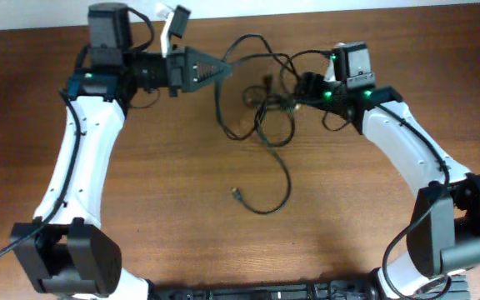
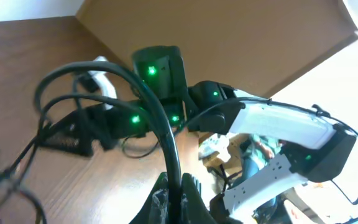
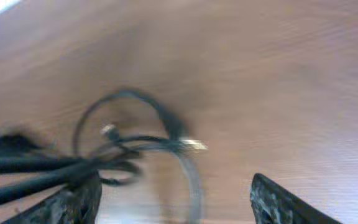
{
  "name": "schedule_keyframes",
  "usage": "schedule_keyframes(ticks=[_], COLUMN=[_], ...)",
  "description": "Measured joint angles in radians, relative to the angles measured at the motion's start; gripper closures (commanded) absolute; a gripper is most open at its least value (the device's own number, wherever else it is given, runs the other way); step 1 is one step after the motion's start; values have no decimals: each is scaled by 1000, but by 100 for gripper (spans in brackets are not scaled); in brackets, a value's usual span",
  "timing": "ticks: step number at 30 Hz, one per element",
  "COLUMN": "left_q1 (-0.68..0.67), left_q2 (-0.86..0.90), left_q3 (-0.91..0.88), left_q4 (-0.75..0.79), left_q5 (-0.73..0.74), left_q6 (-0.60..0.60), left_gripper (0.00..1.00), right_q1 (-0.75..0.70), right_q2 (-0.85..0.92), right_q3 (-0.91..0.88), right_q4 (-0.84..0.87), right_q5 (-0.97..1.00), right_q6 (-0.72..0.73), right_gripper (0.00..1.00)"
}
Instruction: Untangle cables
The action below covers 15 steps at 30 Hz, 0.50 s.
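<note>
- Left gripper [image 2: 176, 184]: fingers closed tight on one strand of the cables [image 1: 265, 108].
- Right gripper [image 3: 173, 190]: fingers spread wide apart, above the tangle on the table [image 1: 348, 217].

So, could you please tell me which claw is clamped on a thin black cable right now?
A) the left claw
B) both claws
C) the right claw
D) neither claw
A: the left wrist view shows the left claw shut on a thin black cable, while the right claw has its fingers wide apart, gripping nothing.
</note>
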<state>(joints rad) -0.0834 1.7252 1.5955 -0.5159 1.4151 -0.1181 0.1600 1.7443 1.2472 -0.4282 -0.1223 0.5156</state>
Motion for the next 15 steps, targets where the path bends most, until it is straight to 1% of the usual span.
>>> schedule_keyframes(ticks=[1,4,5,6,7,8,11,13,14,15], left_q1=[27,79,99,113,127,134,127,110,103,99], left_q2=[0,0,0,0,0,0,0,0,0,0], left_q3=[0,1,1,1,2,3,4,4,4,4], left_q4=[-20,-90,-127,-154,-196,-247,-327,-372,-383,-389], left_q5=[1,-19,-50,-81,-146,-245,-511,-803,-911,-983], left_q6=[1,4,10,14,22,25,27,27,27,27], left_gripper=[100,100,100,100,100,100,100,100,100,100], right_q1=[-24,-88,-112,-134,-159,-171,-172,-170,-169,-168], right_q2=[0,0,0,0,0,0,0,0,0,0], right_q3=[0,0,0,0,0,0,0,0,0,0], right_q4=[-37,-100,-116,-123,-118,-114,-105,-133,-154,-168], right_q5=[51,122,134,134,108,69,-95,-195,-222,-238], right_q6=[19,47,53,55,42,21,-80,-140,-157,-165], right_gripper=[26,24,21,21,21,21,21,21,20,20])
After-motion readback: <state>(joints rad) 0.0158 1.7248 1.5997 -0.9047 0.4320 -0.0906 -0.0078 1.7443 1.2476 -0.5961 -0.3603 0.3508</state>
